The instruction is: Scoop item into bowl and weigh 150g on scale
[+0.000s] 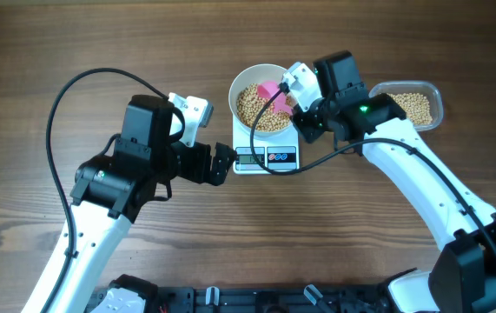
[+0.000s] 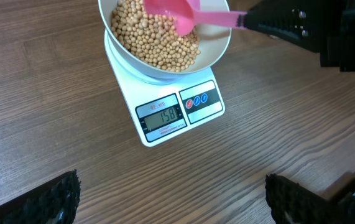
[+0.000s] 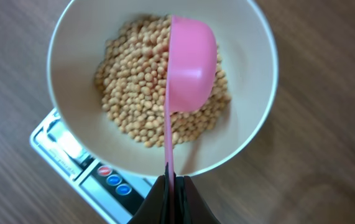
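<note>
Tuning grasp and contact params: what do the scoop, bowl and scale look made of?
Scoop: probably plastic. It is a uniform pink, smooth with a soft sheen, and has a thin moulded handle.
Bowl: smooth, even white with a thin rim. It could be ceramic or hard plastic; the look doesn't settle it.
Scale: looks like white moulded plastic with a low sheen, a grey display window and flat round buttons.
</note>
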Controlling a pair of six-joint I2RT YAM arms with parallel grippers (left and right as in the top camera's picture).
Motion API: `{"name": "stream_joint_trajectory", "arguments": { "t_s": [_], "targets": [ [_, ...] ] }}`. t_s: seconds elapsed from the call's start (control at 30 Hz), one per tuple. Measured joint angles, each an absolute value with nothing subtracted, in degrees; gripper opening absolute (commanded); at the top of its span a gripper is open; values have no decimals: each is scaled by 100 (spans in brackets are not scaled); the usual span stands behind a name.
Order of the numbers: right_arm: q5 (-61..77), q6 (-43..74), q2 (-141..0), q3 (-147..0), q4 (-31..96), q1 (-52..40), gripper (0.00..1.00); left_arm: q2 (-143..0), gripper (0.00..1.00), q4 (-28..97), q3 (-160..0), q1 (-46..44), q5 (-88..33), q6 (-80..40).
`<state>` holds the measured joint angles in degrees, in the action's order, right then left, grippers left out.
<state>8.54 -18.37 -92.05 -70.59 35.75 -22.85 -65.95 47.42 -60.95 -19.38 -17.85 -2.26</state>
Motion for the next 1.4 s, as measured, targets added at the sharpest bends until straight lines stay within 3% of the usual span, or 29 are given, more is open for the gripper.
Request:
{"name": "stream_joint_trajectory", "arguments": {
  "t_s": [0.73, 1.4],
  "targets": [
    [1570, -1811, -9209, -7059, 3820, -2285, 4, -6595, 100, 4742, -6095, -1938, -1785, -226],
    [2333, 578, -9268, -7057, 3653, -2060, 4, -6595, 100, 4742, -6095, -1938, -1785, -226]
  ]
}}
